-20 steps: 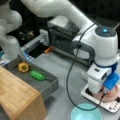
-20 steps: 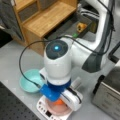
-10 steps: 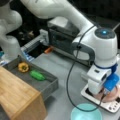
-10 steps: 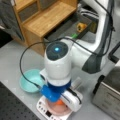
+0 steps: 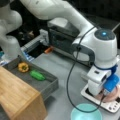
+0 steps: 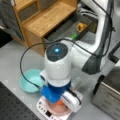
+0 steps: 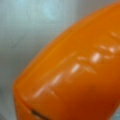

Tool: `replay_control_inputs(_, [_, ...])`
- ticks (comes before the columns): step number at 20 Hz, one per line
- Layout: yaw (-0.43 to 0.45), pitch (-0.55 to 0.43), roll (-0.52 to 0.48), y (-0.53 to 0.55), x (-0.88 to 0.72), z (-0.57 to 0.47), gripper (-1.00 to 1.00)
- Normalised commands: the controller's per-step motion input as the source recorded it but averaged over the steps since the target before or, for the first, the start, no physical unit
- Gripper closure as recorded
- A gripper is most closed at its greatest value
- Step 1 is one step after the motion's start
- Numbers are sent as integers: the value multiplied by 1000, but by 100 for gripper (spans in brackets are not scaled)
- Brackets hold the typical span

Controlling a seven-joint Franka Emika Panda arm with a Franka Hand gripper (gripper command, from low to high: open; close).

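The Franka arm (image 5: 62,15) reaches from a front view's top left down to the lower right, its wrist pointing straight down over a white scale (image 5: 110,106). In a front view the arm's base stands at the top right, and its blue-lit wrist housing (image 6: 57,53) sits above the same scale (image 6: 46,110).

A wooden shelf unit (image 6: 42,17) occupies a front view's top left; in a front view its top (image 5: 15,95) fills the bottom left. Beside it lies a grey tray (image 5: 50,85) holding a green vegetable (image 5: 37,75) and a yellow pepper (image 5: 23,67), apart from each other. A dark appliance (image 5: 62,37) stands behind the wrist.

A teal bowl (image 5: 86,113) (image 6: 31,80) rests on the table just beside the scale, at a front view's bottom; in a front view it lies left of the wrist.

A pinkish plate (image 6: 58,108) sits on the scale. The gripper (image 5: 105,93) is down at this plate, with its fingers hidden behind the wrist and the blue camera mount (image 5: 111,82); whether it is wide, narrow or holding anything cannot be told.

An orange object (image 7: 75,75) fills most of the wrist view, very close to the camera, over a grey surface. A small orange patch (image 6: 60,102) shows under the wrist, on the plate
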Motion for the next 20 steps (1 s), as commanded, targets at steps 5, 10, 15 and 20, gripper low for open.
replay_control_inputs(5, [-44, -100, -197, 67, -50, -116, 100])
replay_control_inputs(10, [-31, -106, -214, 49, -55, -106, 100])
replay_control_inputs(15, [-22, -113, -214, 24, -52, -104, 100])
replay_control_inputs(20, [-16, -107, -210, 17, -52, -61, 100])
